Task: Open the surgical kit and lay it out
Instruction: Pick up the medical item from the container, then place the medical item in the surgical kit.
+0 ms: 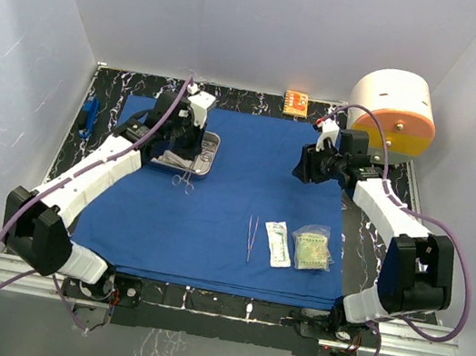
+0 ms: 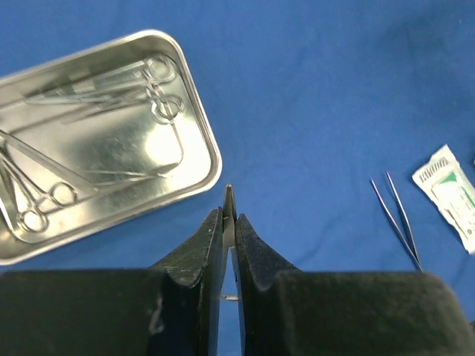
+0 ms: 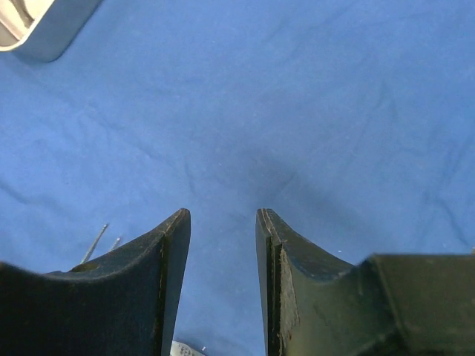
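Overhead view with both wrist views. The blue cloth (image 1: 224, 203) lies spread flat over the black marbled table (image 1: 111, 87). All kit items are located by clock face from the cloth's centre.

At 10 o'clock stands the steel tray (image 2: 197, 141). Several ring-handled forceps (image 2: 44, 200) lie inside it.

The left gripper (image 2: 228, 215) hangs just off the tray's 6 o'clock edge. Its jaws are pressed together on a slim metal instrument (image 2: 228, 199), and the tip of this instrument juts out beyond the fingertips. In the overhead view, ring handles show at that same edge, directly under the gripper.

At 4 o'clock three items lie side by side, each apart from the next:
- the tweezers (image 1: 251, 236), nearest the centre;
- a white packet (image 1: 278, 243);
- a green-tinted packet (image 1: 312, 248), nearest the cloth's right edge.

At 2 o'clock the right gripper (image 3: 221, 215) hovers over bare cloth. Its jaws stand apart with nothing between them.

Beyond the cloth's far edge, a small orange box (image 1: 295, 103) sits at 1 o'clock. A cream-and-orange cylinder (image 1: 396, 109) sits at 2 o'clock.
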You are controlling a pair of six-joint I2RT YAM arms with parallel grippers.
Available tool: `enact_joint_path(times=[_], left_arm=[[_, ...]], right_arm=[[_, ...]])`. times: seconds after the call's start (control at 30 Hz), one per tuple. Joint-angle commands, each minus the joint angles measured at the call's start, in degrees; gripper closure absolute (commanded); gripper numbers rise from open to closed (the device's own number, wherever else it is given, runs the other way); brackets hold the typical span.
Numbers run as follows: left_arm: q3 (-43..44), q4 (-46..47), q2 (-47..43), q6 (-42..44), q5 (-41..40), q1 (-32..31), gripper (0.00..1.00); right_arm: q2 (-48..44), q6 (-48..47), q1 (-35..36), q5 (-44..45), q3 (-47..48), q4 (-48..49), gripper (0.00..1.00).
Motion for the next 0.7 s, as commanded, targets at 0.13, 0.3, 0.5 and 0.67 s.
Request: enact_joint_path(times=[0.13,0.3,0.5,0.67], left_arm=[[-6.47,2.07,-6.04,-3.83,1.77,-4.69,1.0],[-8.15,2.37,-5.65,-3.89,1.76,-8.06,1.0],[-6.67,1.48,-1.52,-4.32,0.76,-14.47,1.0],[-5.33,0.43,2.74,-6.68,-0.23,-20.16,1.0]], right_arm=[[-4.31,-2.99,-1.43,3.45,-2.02,1.27,0.6],[-6.49,-2.92,-1.82,3.7,-3.21,1.58,0.6],[-7.6,-2.92,-2.15,3.59,-4.28,2.67,0.6],[-7.64,-3.08,-2.66,4.0,-3.7,2.2,0.6]])
